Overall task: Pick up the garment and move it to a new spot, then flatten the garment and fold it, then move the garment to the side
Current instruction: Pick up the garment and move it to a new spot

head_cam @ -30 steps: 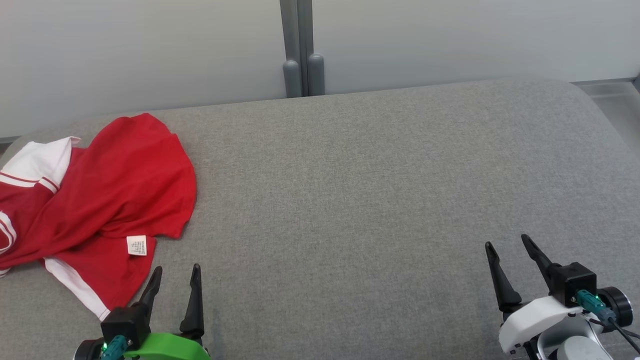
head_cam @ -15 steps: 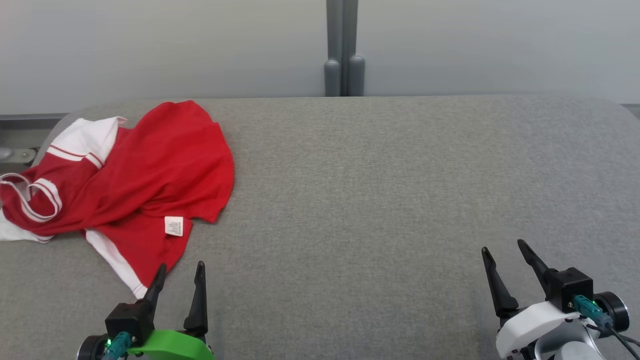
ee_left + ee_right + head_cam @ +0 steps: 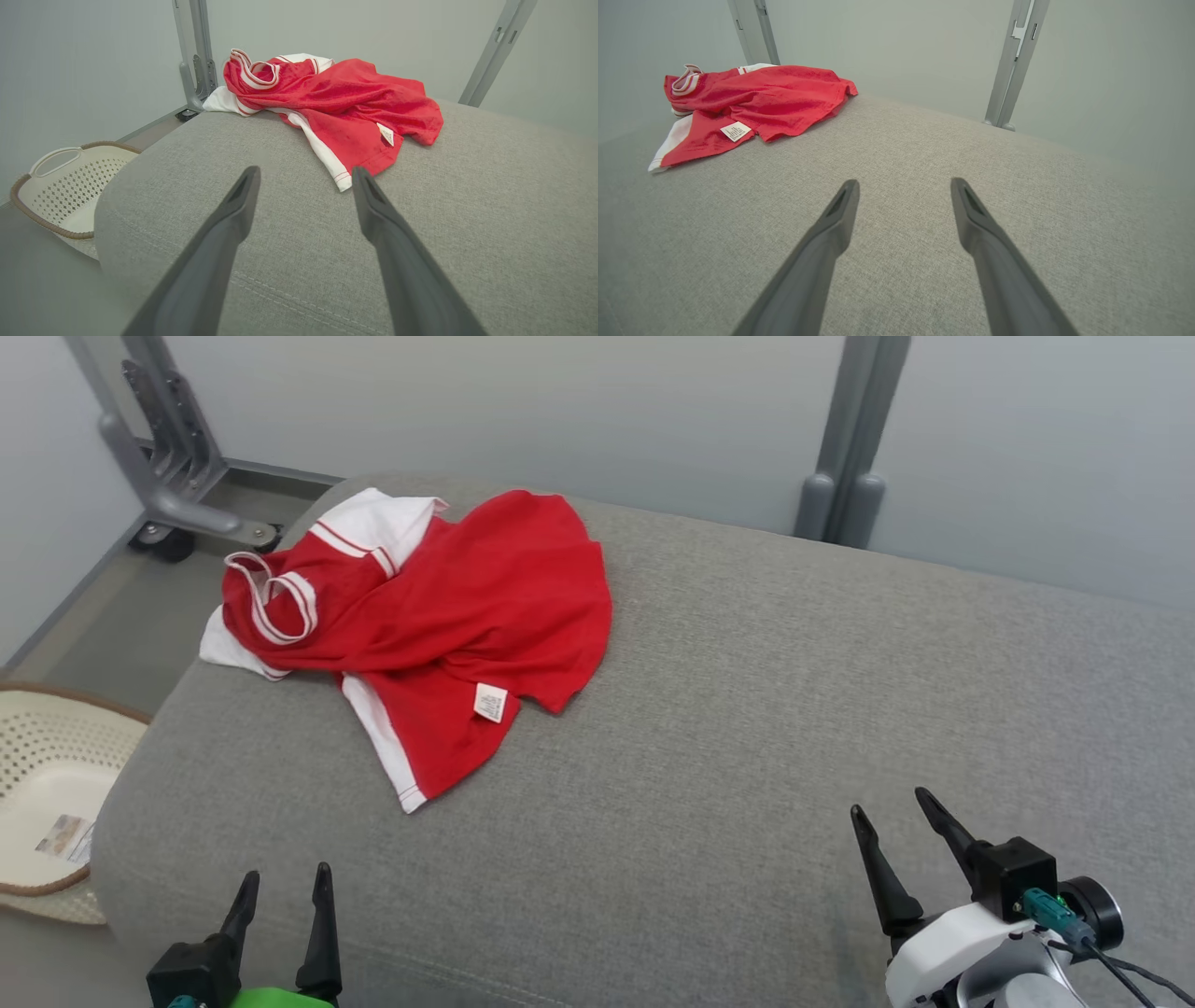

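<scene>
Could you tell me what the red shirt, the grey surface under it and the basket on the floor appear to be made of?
The shirt looks like a thin, soft knit, probably sports mesh: matte, crumpled in loose folds. The surface seems padded and covered in coarse woven grey fabric, with rounded edges and a stitched seam. The basket is likely moulded cream plastic, perforated, with a brown rim.

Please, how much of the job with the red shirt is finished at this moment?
Done: nothing that shows; the red shirt lies crumpled near the far left corner of the grey cushion. In hand: nothing; the left gripper and right gripper are open, empty, apart from it. Left: pick it up, move it, flatten, fold, set it aside.
</scene>
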